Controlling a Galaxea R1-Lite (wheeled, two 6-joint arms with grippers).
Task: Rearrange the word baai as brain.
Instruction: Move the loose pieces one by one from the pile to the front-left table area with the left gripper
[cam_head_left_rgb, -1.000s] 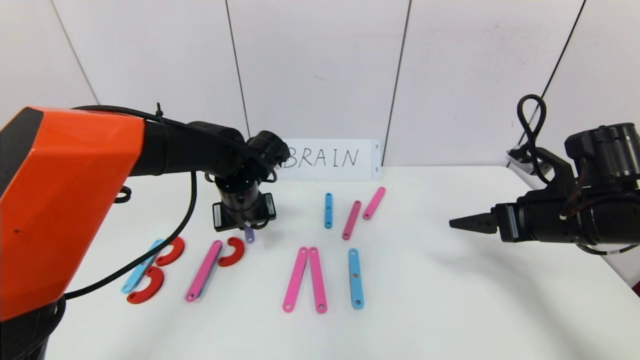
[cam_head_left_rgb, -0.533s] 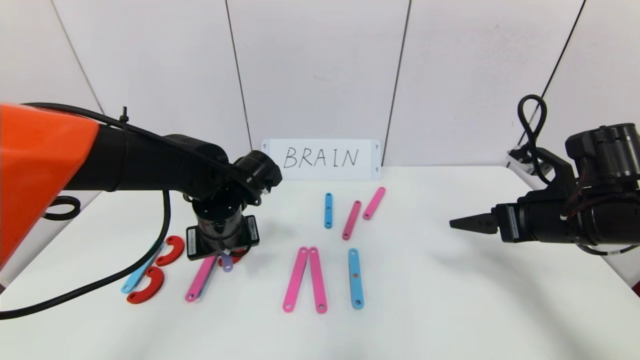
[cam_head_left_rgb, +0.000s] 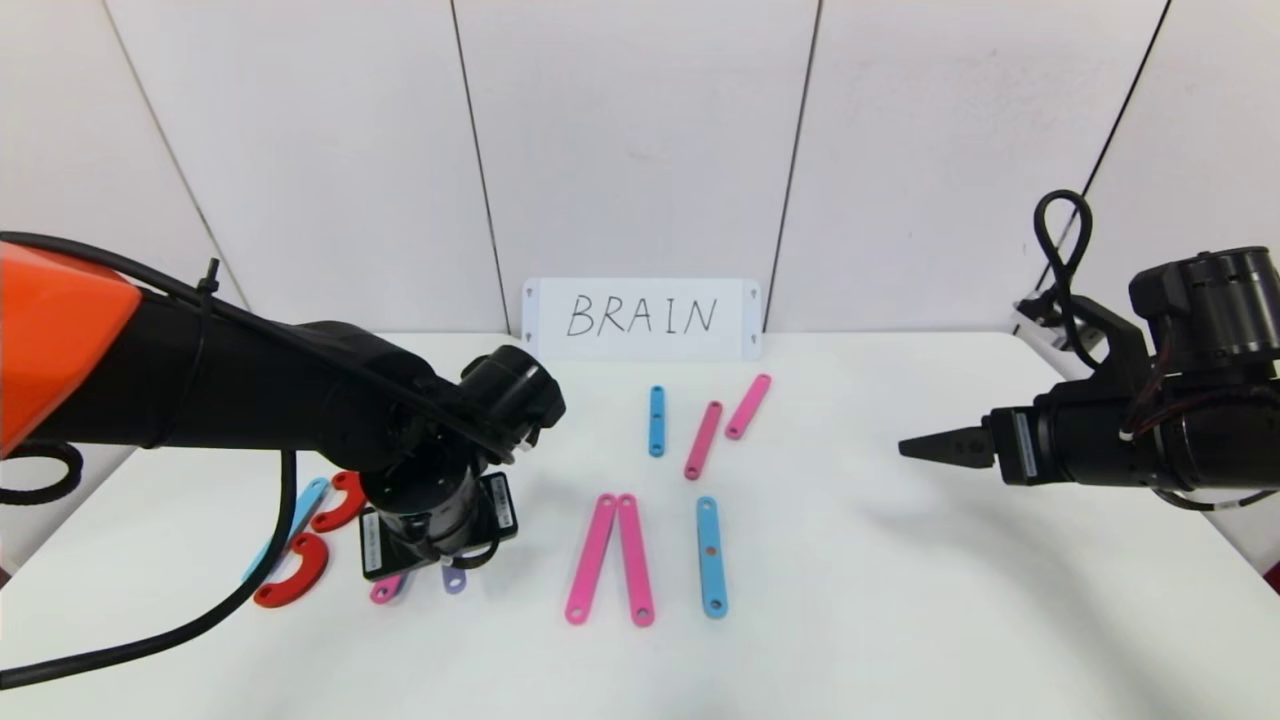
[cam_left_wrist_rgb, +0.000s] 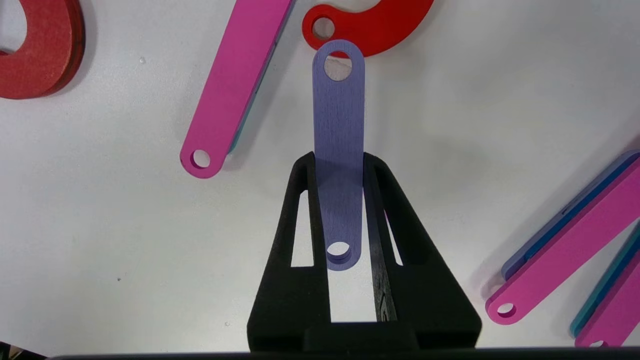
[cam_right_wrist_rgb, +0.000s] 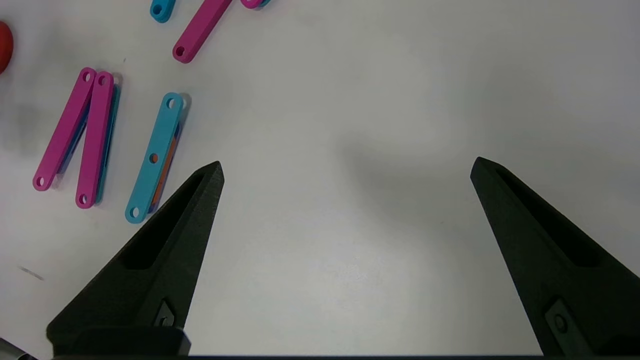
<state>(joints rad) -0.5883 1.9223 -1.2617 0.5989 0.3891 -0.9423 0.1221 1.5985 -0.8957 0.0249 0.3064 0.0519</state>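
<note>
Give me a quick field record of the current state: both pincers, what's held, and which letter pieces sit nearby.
left pincer: shut on short purple plastic bar, low over the white table, by the R pieces
right pincer: open, holding nothing, parked at the table's right side
held bar's far end: over the tip of the red C-shaped arc
beside it: long pink bar, flat on the table
reference: white card reading BRAIN, upright at the back
</note>
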